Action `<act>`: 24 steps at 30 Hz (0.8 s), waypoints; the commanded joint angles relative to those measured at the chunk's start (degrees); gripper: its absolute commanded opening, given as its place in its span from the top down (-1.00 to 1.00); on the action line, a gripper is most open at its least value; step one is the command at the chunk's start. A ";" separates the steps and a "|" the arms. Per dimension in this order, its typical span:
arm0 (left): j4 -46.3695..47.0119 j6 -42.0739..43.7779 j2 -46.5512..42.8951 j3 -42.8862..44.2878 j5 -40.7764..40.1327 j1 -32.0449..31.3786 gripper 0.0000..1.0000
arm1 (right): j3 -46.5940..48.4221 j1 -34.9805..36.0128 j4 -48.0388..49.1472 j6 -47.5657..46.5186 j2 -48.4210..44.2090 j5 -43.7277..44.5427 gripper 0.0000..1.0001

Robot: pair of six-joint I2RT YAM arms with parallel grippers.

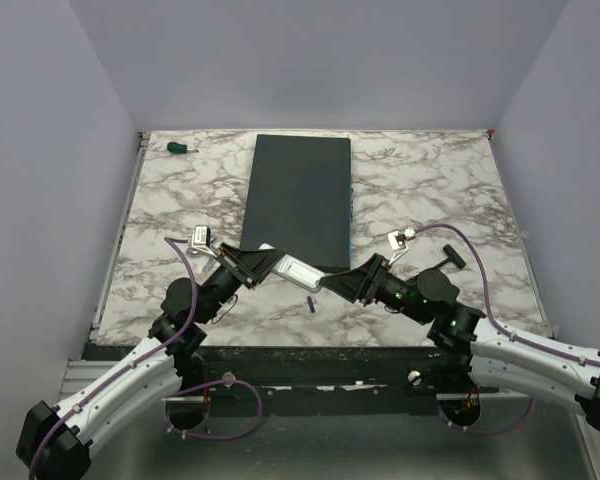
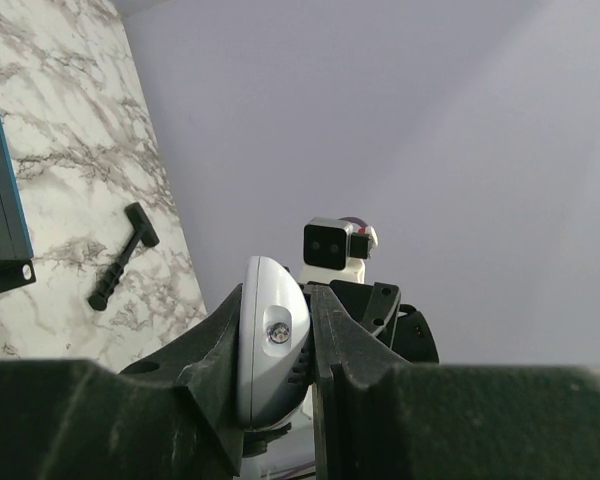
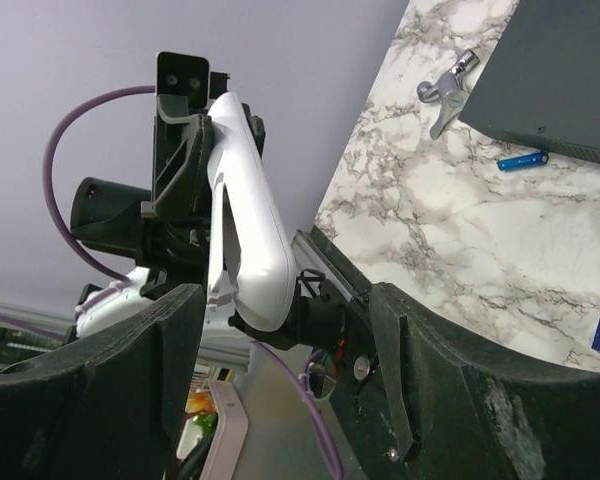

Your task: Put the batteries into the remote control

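- Tabletop [image 1: 430, 190]: marble, and the top cam shows all of it.
- Dark grey slab [image 1: 300, 195]: lies flat, running from the middle of the far edge toward the centre.
- Left gripper [image 1: 265, 262]: clenched on the remote control [image 1: 300, 273]. On its wrist cam I see both fingers [image 2: 212, 345] pressed against the handset's sides, with the handset edge-on to the lens.
- Right gripper [image 1: 342, 281]: jaws spread wide, grasping nothing. On its wrist cam the fingers [image 3: 170, 330] stand either side of the remote's free end, with a gap on each side.
- Remote control: off the tabletop, in the air over the near-middle area just in front of the slab's near edge. It spans between the two grippers.
- Black T-shaped tool [image 1: 448, 258]: flat on the marble near the right edge, about midway along it.
- Green-handled screwdriver [image 1: 180, 148]: at the far-left corner.
- Purple-blue battery [image 1: 309, 303]: on the tabletop close to the middle of the near edge, below the remote and untouched by either gripper.
- Blue battery [image 3: 523, 160]: on the marble just beside the slab's edge. I only get it on the right wrist cam.
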 commanded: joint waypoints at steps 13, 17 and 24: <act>-1.15 -2.00 0.02 -0.03 -0.32 0.26 1.00 | -0.25 0.11 -2.66 -1.50 -2.06 3.19 -0.62; -2.14 -2.27 0.09 0.05 -0.51 0.26 1.00 | 1.27 0.07 -7.58 -4.80 -5.08 5.97 -0.68; -5.79 -1.98 0.96 1.16 -0.37 0.40 1.00 | 10.66 0.09 -19.96 -25.82 -9.17 5.43 -0.61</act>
